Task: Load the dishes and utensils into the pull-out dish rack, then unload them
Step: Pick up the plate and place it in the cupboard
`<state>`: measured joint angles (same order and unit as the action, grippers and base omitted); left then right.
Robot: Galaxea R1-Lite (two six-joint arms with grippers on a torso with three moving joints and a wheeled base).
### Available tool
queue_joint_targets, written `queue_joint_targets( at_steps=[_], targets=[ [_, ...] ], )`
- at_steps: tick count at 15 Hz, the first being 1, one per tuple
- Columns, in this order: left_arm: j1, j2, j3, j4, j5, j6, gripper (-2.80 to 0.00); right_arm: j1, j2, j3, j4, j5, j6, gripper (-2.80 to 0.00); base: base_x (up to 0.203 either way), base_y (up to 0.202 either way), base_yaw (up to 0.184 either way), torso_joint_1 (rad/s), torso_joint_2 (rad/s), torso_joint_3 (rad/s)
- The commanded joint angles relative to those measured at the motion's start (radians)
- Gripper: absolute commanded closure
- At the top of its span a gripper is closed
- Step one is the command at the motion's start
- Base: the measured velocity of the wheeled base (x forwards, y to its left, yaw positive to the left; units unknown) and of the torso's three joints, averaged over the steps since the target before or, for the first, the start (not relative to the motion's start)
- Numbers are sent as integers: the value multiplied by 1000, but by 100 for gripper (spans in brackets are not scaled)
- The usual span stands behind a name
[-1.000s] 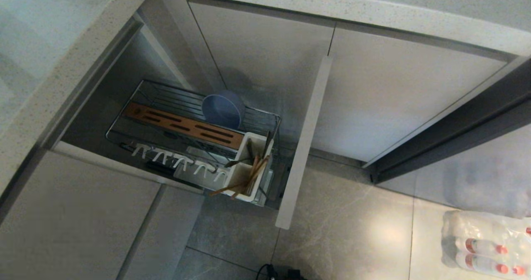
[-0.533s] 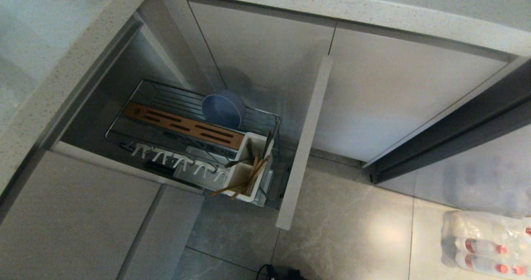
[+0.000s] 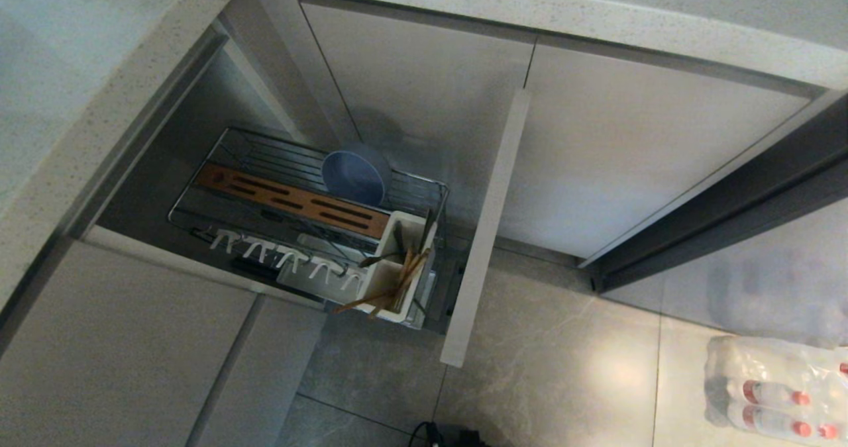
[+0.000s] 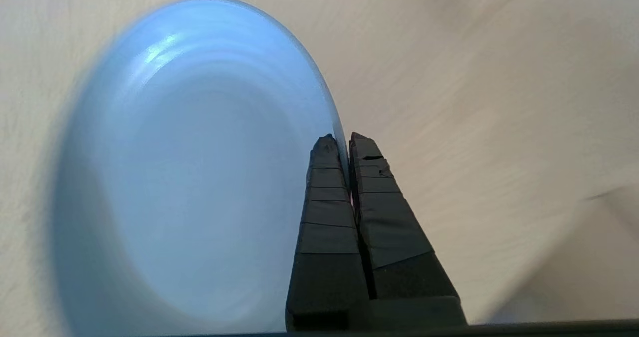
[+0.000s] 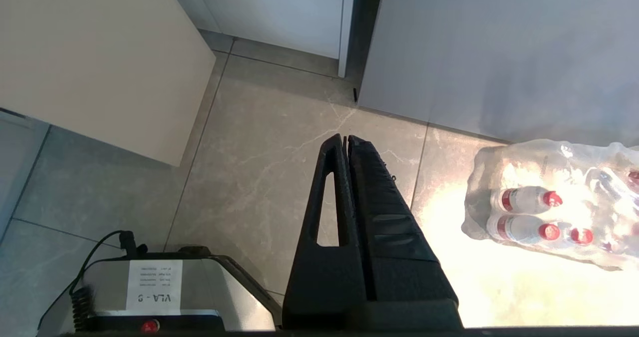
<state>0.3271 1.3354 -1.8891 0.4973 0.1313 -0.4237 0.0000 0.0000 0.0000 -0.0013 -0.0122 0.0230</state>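
Plate (image 4: 199, 167) hangs pinched by its rim in the closed left gripper (image 4: 344, 142), out of the head view, away from the pulled-out rack (image 3: 424, 189) holding the bowl (image 3: 354, 175). Such a thin edge grip could let it swing or slip. Right gripper (image 5: 344, 140) is closed, empty, over the floor.

Pull-out rack open under the counter, partly loaded.
The bowl (image 3: 355, 177) sits in the dish rack (image 3: 218, 169), behind the wooden strip (image 3: 291, 202); chopsticks (image 3: 391, 285) stand in the caddy (image 3: 381, 276) beside the front panel (image 3: 487, 228).
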Motion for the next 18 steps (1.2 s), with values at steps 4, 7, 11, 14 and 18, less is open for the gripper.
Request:
queue_joint_targets(
  at_steps=[4,7,11,14,18],
  targets=[
    [-51,-96,-65,-25,-20,-106,0,0,2,0,0,0,0,0,0,0,0,0,0,0],
    [-93,-143,-67,-100,-78,-210,0,0,0,0,0,0,0,0,0,0,0,0,0,0],
    [-302,-166,-65,-112,-106,-402,0,0,0,0,0,0,0,0,0,0,0,0,0,0],
    [-443,-173,-65,-109,-108,-550,0,0,2,0,0,0,0,0,0,0,0,0,0,0],
    [-631,-227,-12,-106,-178,-704,0,0,2,0,0,0,0,0,0,0,0,0,0,0]
  ],
)
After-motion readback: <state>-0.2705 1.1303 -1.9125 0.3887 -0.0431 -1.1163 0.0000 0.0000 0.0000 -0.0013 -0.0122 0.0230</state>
